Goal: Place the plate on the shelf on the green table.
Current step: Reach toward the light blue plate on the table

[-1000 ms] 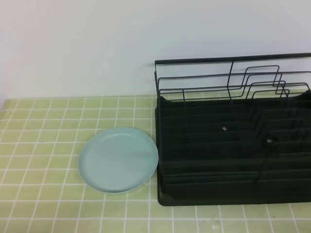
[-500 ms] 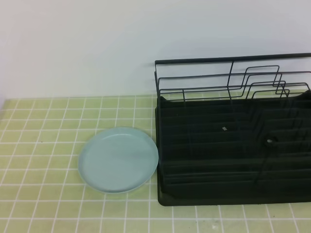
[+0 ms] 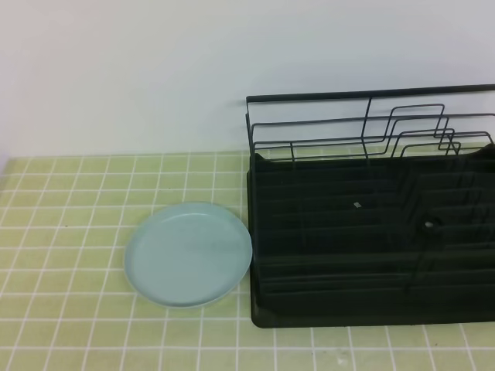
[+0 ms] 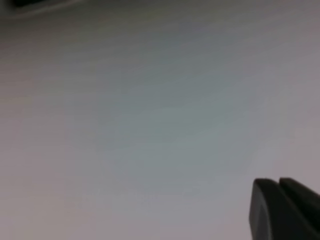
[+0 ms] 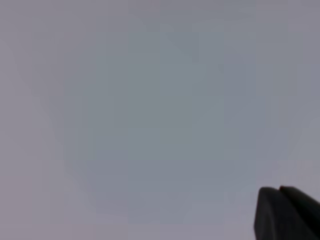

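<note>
Lying flat on the green worktop [image 3: 69, 232], the plate [image 3: 188, 255] touches the shelf [image 3: 371, 239] along the shelf's left edge (round, no long axis). Left end effector [image 4: 286, 210] and right end effector [image 5: 287, 214], both clenched and empty, face blank wall; nearer arm unclear.

High front view down onto green table [image 3: 69, 232], both wrist views facing blank wall
</note>
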